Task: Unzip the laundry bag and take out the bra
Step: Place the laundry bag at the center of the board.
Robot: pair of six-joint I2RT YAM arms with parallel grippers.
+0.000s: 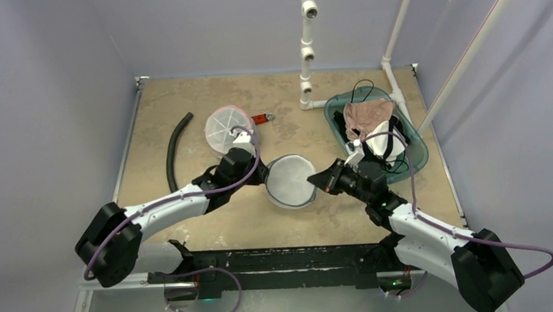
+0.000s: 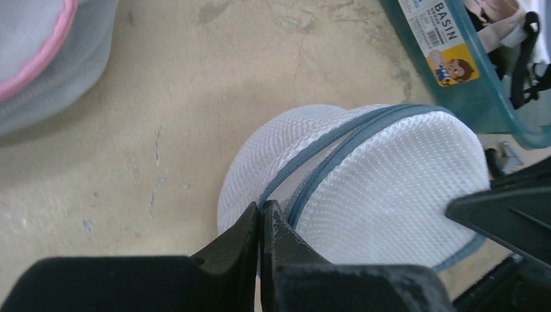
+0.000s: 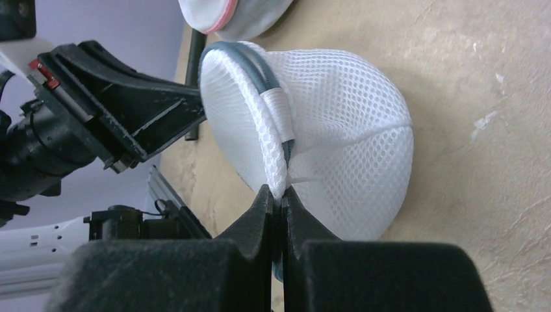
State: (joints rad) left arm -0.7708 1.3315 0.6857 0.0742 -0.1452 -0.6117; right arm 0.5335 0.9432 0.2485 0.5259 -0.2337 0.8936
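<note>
Black hose (image 1: pixel 175 150) — far left of the table. Pink-rimmed mesh bag (image 1: pixel 227 128) — beside it, farther back. Left gripper (image 2: pixel 261 211) — fingers pinched together on the grey zip edge of the laundry bag (image 1: pixel 290 181), mid-table. Right gripper (image 3: pixel 281 195) — clamped tight on the bag's opposite rim. Teal basin (image 1: pixel 417 159) — right, holding garments.

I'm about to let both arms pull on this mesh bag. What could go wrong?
The left jaws pinch the zipper end; the pull is hidden, so they may slide off.
The right jaws hold only a thin edge of the laundry bag, which may slip free.
The basin sits close beside the right arm and could get knocked.
</note>
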